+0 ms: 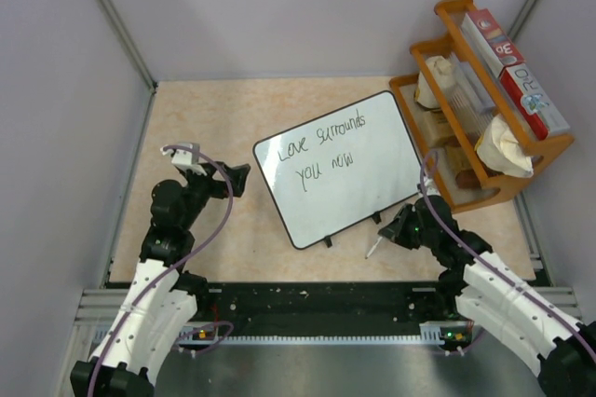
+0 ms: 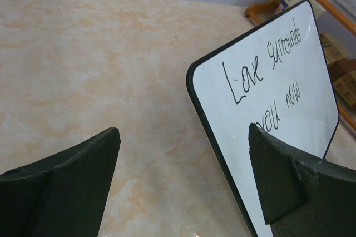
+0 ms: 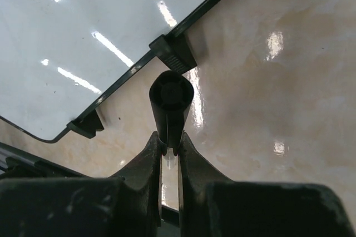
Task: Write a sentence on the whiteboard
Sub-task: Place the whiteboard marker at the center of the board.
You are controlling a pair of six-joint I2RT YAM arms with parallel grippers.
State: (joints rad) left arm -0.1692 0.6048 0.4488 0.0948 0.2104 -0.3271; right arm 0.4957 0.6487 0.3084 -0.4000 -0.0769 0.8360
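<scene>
Little of the whiteboard [image 3: 83, 25] shows in the right wrist view: only its near corner, glossy with glare, its thin black frame and two small black feet [image 3: 173, 53] on the long edge. None of the writing is in that view. The marker [image 3: 171, 100] is seen end-on there, a round black end with its barrel running back between the fingers, so whether that end touches the foot just ahead of it cannot be told. In the left wrist view the right-hand finger [image 2: 289, 181] covers the board's lower part and cuts across the word "you". The orange wooden rack [image 1: 494, 194] at the bench's [image 1: 214, 117] far right holds boxes and pale bundles that are hard to identify.

From above, the whiteboard [image 1: 340, 169] lies flat and skewed in the middle of the bench, reading "Love surrounds you now". The left claw [image 1: 240, 178] stands wide open, holding nothing, just beside the board's left corner and apart from it. The right claw [image 1: 389, 229] is clamped on the marker [image 1: 374, 246], just off the footed near edge, near its right end.
</scene>
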